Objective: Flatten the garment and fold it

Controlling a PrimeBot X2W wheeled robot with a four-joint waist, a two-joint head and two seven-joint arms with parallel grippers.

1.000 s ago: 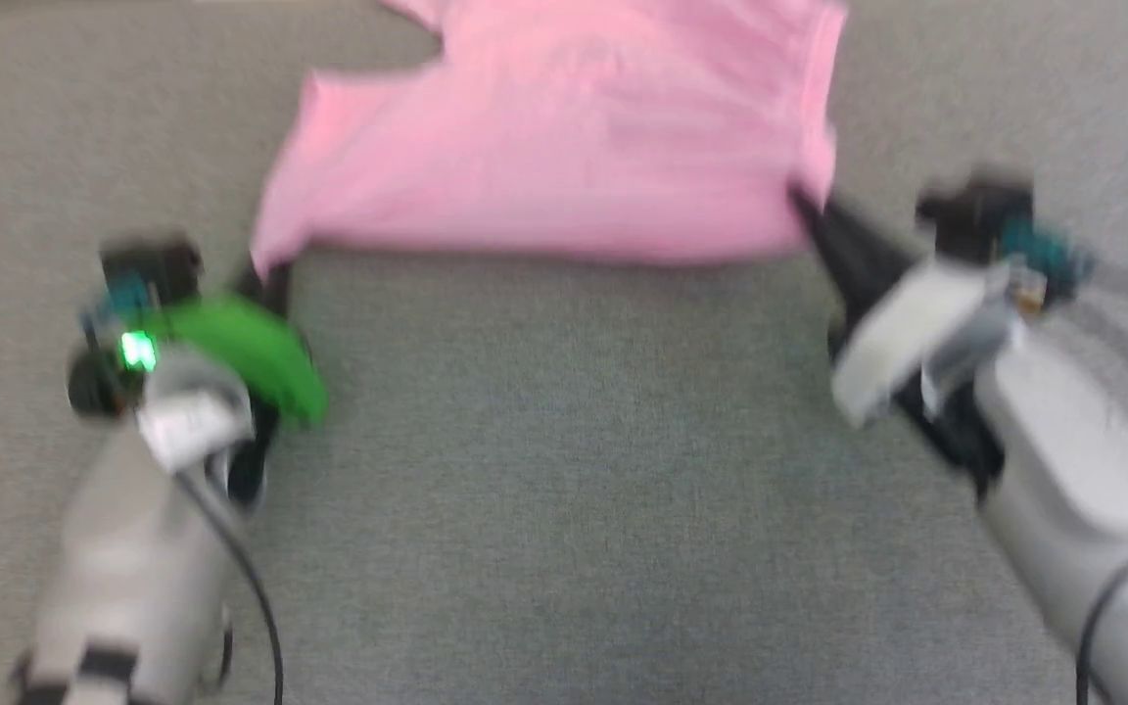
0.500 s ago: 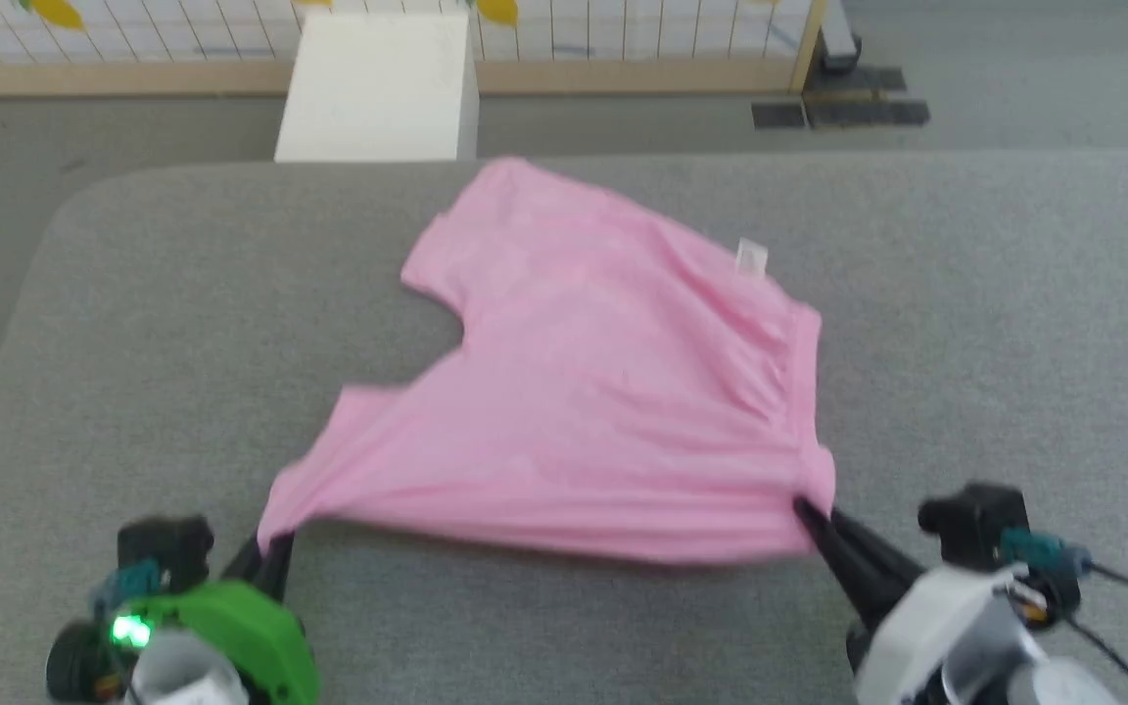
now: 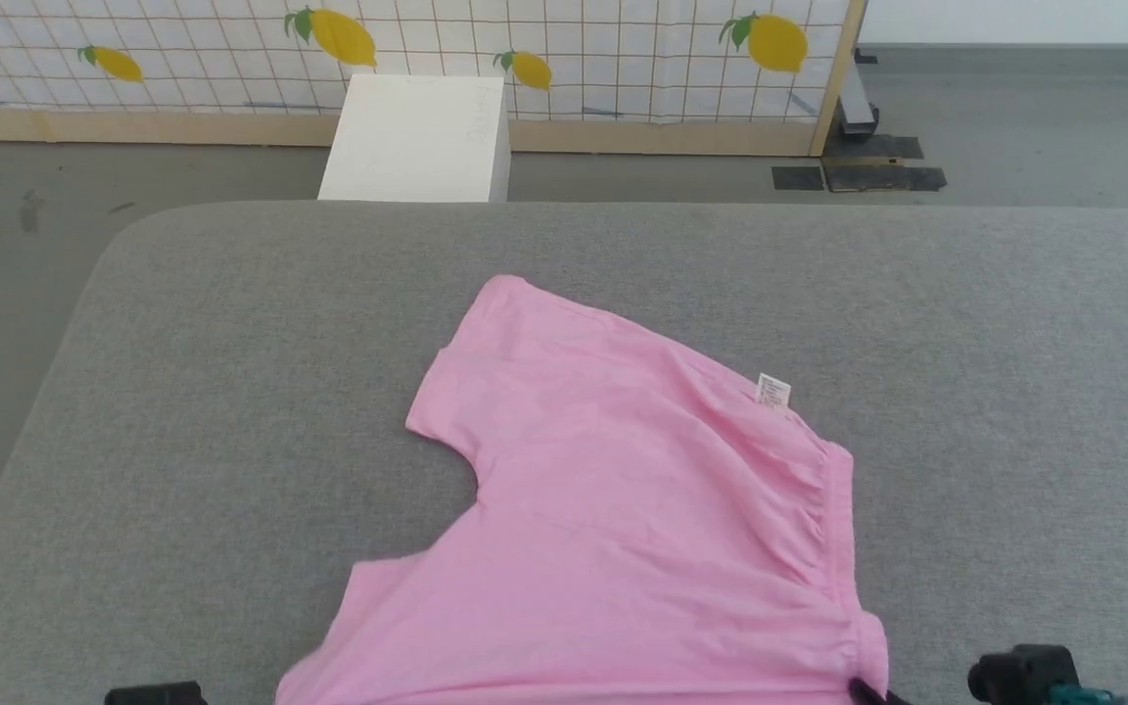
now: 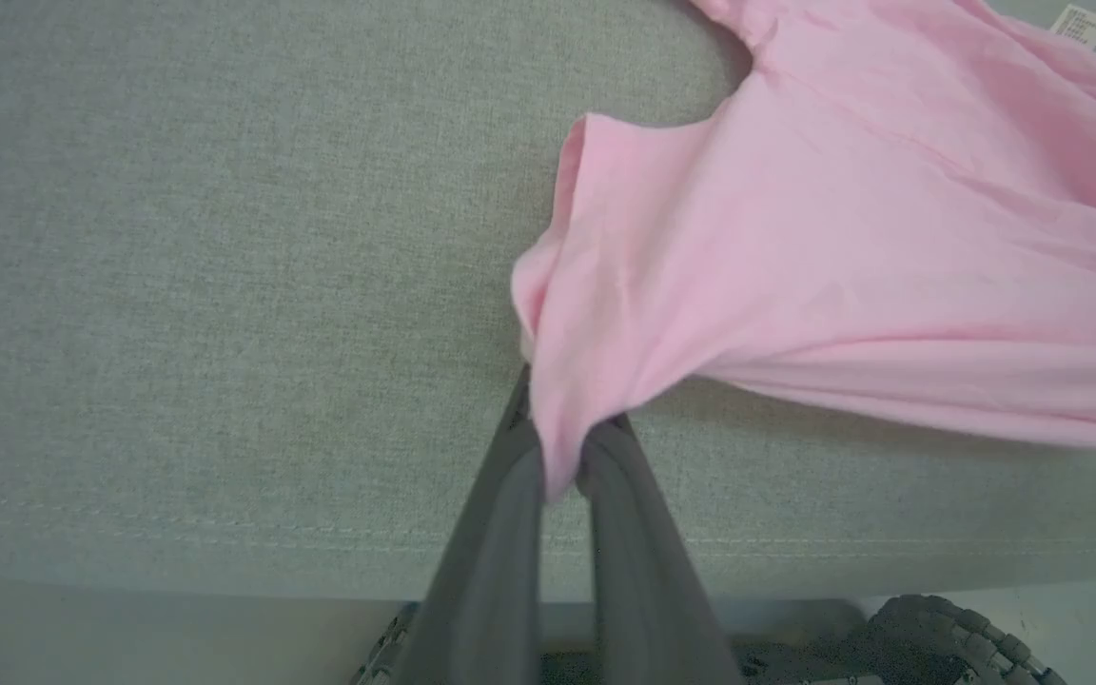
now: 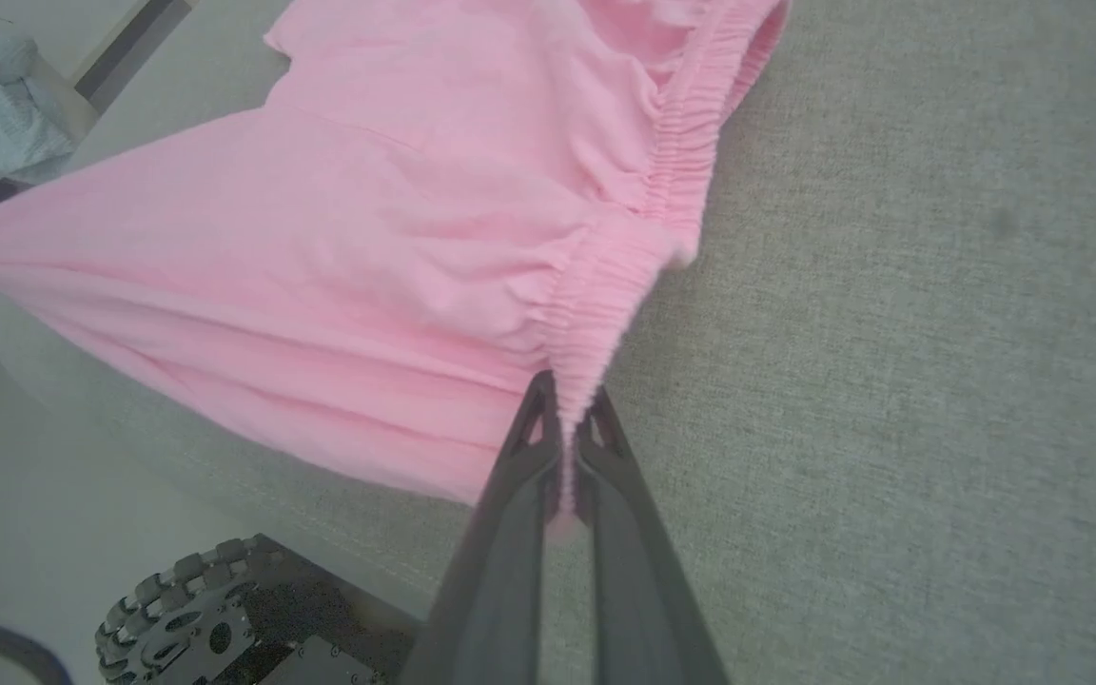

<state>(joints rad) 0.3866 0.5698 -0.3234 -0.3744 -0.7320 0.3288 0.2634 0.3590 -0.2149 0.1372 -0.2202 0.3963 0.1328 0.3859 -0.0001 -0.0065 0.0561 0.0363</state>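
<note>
Head camera has tilted up since the earlier frame. Left gripper (image 4: 562,455) jaws clamp the pink shorts (image 3: 623,519) at the leg hem; right gripper (image 5: 567,419) jaws clamp the elastic waistband (image 5: 676,162).

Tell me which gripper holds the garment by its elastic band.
The right gripper: it pinches the gathered elastic band of the garment, whereas the left gripper pinches a plain, ungathered corner.

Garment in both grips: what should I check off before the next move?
1. Left gripper: jaws shut on garment corner: ok.
2. Right gripper: jaws shut on elastic band end: ok.
3. Near edge stretched between grips: ok.
4. Cloth flat: not ok, gathers beside band.
5. Grey surface beyond garment free: ok.
6. Lower layer smooth: cannot tell.
</note>
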